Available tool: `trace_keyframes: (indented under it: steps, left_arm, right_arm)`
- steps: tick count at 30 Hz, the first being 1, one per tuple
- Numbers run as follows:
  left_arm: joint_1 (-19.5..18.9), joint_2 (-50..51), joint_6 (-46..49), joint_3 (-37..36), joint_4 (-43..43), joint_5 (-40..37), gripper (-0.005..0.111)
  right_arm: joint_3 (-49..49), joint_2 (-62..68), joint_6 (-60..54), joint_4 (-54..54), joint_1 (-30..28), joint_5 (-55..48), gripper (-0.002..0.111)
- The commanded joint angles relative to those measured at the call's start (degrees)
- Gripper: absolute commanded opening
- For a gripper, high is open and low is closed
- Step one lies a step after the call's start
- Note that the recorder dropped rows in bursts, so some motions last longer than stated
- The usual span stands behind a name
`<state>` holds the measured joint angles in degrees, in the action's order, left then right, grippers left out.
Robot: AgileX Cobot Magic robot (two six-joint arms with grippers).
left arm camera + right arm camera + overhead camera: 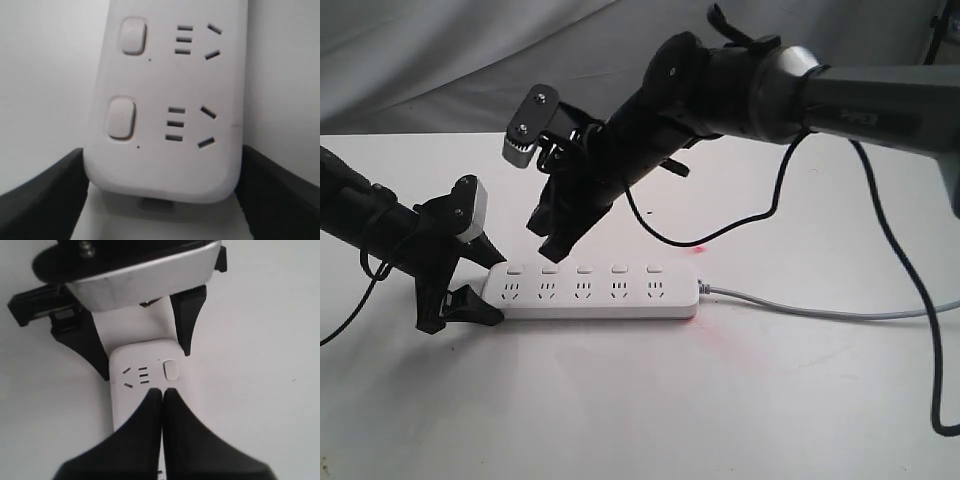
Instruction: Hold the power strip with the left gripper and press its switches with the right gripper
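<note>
The power strip (590, 290) is lying flat on the white surface (620, 400). The left hand (492, 283) is clamping its end; the right hand (555, 250), fingers together, is pointing down just above the switches (583, 269).

The long flat white plastic power strip (590, 306) is white all over, with a row of small white square switches (583, 269), sockets (582, 290) marked with dark little lines, and a thin pale grey cable (800, 311), and the flat worktop (620, 410) is plain white. The slim left tool (492, 287) is black with a white block (471, 209) on it, and the bulky right tool (553, 248) is black too, with a shiny grey metal plate (530, 123) and a looping black cable (900, 262). A small red glow (703, 249) shows on the worktop, and the wrinkled cloth (470, 50) behind is grey.
</note>
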<state>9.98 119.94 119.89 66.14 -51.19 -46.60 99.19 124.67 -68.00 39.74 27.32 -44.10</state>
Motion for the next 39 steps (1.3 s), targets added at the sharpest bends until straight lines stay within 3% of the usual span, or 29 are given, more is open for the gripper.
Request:
trace_keyframes:
  steps: [1, 13, 19, 39]
  left_arm:
    - [0.28, 0.1, 0.1, 0.31, -0.47, 0.3, 0.065]
    - [0.28, 0.1, 0.1, 0.31, -0.47, 0.3, 0.065]
    - [0.28, 0.1, 0.1, 0.31, -0.47, 0.3, 0.065]
    - [0.28, 0.1, 0.1, 0.31, -0.47, 0.3, 0.065]
  right_arm:
    - [0.91, 2.19, -4.38, 0.47, -0.5, 1.11, 0.0]
    - [0.91, 3.72, -6.99, 6.01, -0.4, 6.96, 0.001]
    - [0.91, 3.72, -11.68, 7.43, -0.4, 7.46, 0.03]
    - [0.91, 8.89, -16.41, 16.41, 2.91, 14.77, 0.03]
